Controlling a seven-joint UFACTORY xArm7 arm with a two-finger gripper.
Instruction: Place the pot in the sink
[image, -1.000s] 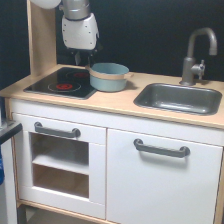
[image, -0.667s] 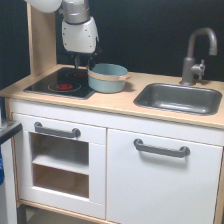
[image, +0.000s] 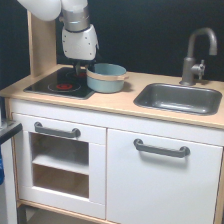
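The light blue-grey pot (image: 106, 78) with a tan band stands on the wooden counter, at the right edge of the black stovetop (image: 59, 84). My gripper (image: 80, 69) hangs from the white arm just left of the pot, its dark fingertips down by the pot's left rim. The fingers are dark against the stovetop, so I cannot tell whether they are open or touching the pot. The dark grey sink (image: 180, 98) lies in the counter to the exterior view's right, apart from the pot, and nothing is in it.
A grey curved faucet (image: 196, 54) stands behind the sink. A wooden upright panel (image: 42, 44) rises behind the stovetop at the left. Below the counter are white cabinet doors with grey handles (image: 161, 148).
The arm has come down a little towards the pot's left rim. The pot has shifted a little to the left.
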